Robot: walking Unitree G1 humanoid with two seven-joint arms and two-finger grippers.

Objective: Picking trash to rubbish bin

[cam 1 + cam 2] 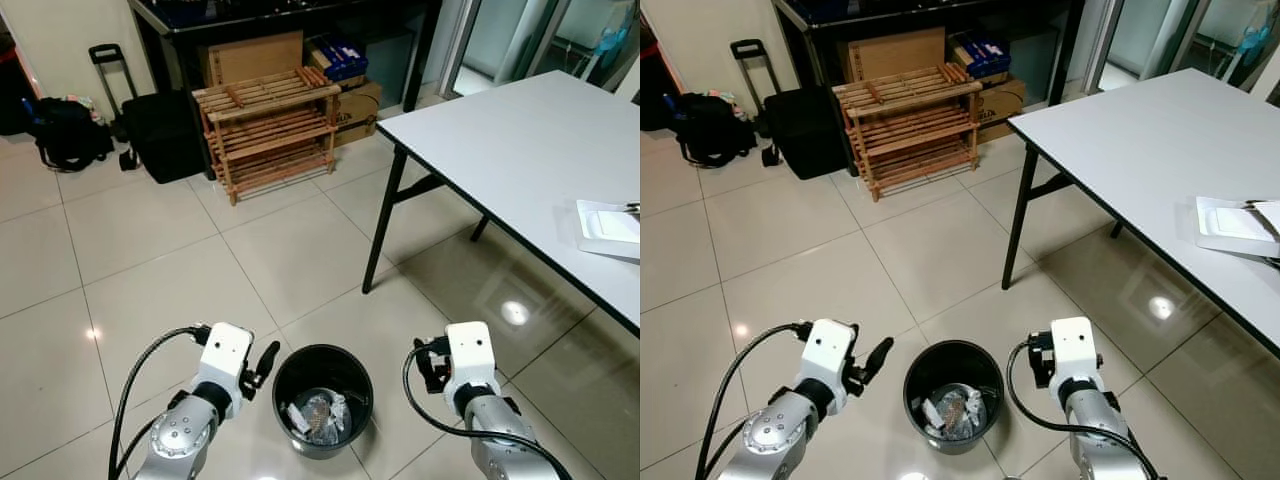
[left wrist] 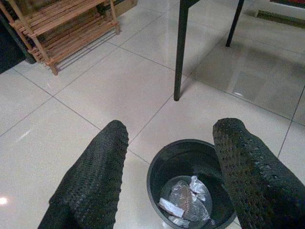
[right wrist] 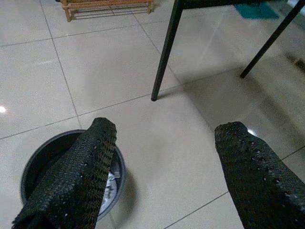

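A round black rubbish bin (image 1: 290, 372) stands on the tiled floor between my two arms. Crumpled foil and paper trash (image 1: 318, 415) lies at its bottom. My left gripper (image 1: 264, 363) hovers just left of the bin's rim and is open with nothing between its fingers (image 2: 97, 171). In the left wrist view the bin (image 2: 156, 168) and the trash (image 2: 183, 199) lie below the open gap. My right gripper (image 1: 427, 364) hangs a little to the right of the bin, also open and empty. The right wrist view has the bin (image 3: 45, 147) beside one finger (image 3: 81, 171).
A white table (image 1: 520, 140) with black legs (image 1: 385, 225) stands at the right, with a white tray (image 1: 608, 228) on it. Ahead are a wooden shoe rack (image 1: 268, 125), cardboard boxes (image 1: 352, 105), a black trolley case (image 1: 155, 130) and a dark bag (image 1: 65, 132).
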